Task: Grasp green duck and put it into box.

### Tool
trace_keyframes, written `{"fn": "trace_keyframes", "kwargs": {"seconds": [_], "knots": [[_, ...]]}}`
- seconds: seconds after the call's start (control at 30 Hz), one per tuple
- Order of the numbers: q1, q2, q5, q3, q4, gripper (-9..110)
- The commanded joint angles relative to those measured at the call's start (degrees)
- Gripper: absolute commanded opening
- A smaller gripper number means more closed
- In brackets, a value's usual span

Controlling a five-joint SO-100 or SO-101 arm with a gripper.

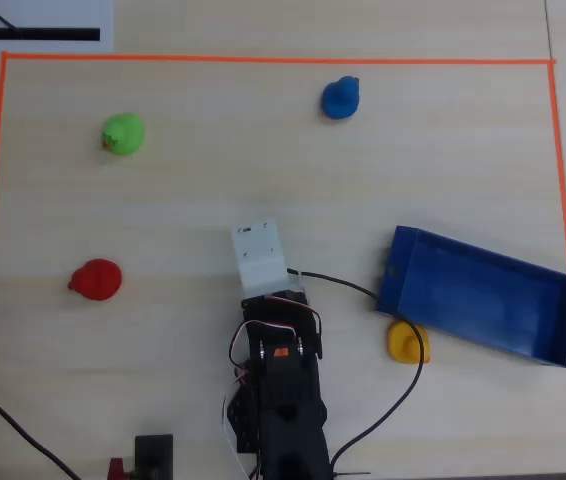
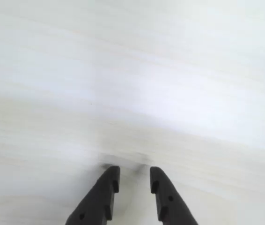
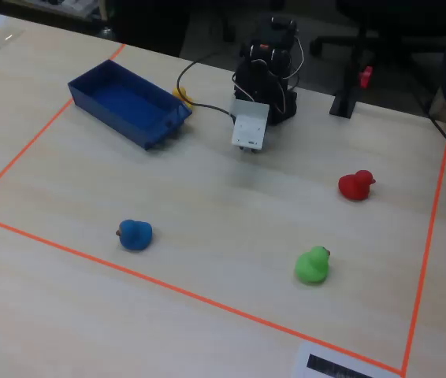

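The green duck sits on the pale wood table at the far left in the overhead view; in the fixed view it is near the front right. The blue box lies empty at the right, also seen in the fixed view at the back left. My gripper shows in the wrist view as two black fingers a little apart over bare table, with nothing between them. The arm is folded near its base, its white wrist block well away from the green duck and hiding the fingers from above.
A yellow duck lies against the box's near wall. A red duck sits left of the arm, and a blue duck is at the far side. Orange tape frames the area. A black cable runs toward the box.
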Motion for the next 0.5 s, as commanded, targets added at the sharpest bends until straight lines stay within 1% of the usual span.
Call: {"fn": "trace_keyframes", "kwargs": {"seconds": [0.0, 0.3, 0.47], "knots": [[0.4, -0.4, 0.4, 0.2, 1.4, 7], [0.4, -0.4, 0.4, 0.2, 1.4, 7], [0.4, -0.4, 0.4, 0.2, 1.4, 10]]}}
